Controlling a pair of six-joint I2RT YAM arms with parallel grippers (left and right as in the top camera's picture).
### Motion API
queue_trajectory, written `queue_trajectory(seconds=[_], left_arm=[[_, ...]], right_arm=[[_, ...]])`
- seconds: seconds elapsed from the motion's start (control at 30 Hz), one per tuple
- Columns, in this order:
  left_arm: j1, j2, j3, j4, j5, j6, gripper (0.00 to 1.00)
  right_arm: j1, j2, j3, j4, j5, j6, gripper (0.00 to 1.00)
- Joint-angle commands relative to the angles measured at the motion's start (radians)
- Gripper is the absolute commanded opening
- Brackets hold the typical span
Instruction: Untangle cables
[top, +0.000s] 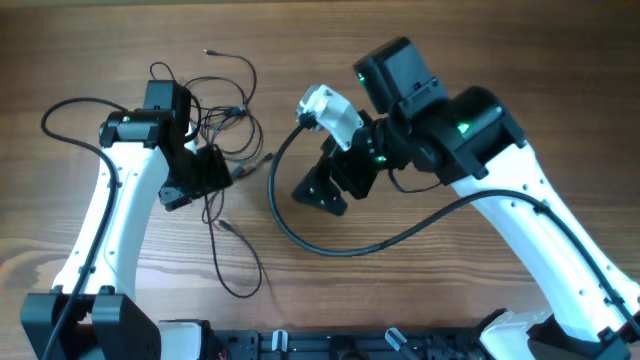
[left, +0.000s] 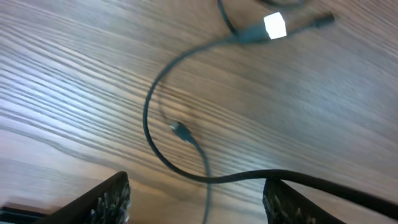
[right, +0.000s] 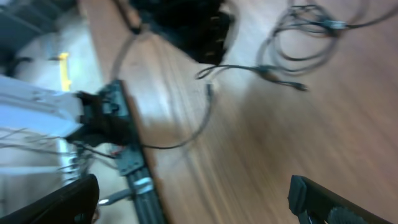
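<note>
The cables (top: 218, 112) are thin black cords heaped in a loose tangle at the back left of the table. One strand (top: 238, 270) trails toward the front edge. My left gripper (top: 222, 172) sits at the tangle's near edge, well above the wood. In the left wrist view it (left: 198, 184) is open. A thin cord (left: 207, 186) with a small plug end (left: 180, 129) runs between the fingers, pinched by neither. A thicker-looking black cord (left: 323, 184) crosses the right fingertip (left: 280, 196). A white-marked plug (left: 273, 25) lies farther off. My right gripper (top: 318, 198) hangs open and empty over bare wood.
The right arm's thick black wire (top: 300, 235) loops over the table middle. In the blurred right wrist view the tangle (right: 305, 37) is at upper right, and the table edge with a metal frame (right: 134, 168) is at lower left.
</note>
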Motion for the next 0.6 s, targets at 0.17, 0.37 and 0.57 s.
queue_trajectory(seconds=[0.17, 0.37, 0.57], left_arm=[[0.002, -0.002, 0.004, 0.06, -0.446, -0.156, 0.67], [0.014, -0.002, 0.004, 0.084, -0.515, -0.217, 0.67], [0.014, -0.002, 0.004, 0.106, -0.514, -0.217, 0.71]], right_arm=[[0.078, 0.042, -0.004, 0.005, -0.088, 0.206, 1.0], [0.098, 0.092, -0.009, 0.024, 0.002, 0.252, 1.0], [0.127, 0.189, -0.009, 0.108, 0.018, 0.245, 1.0]])
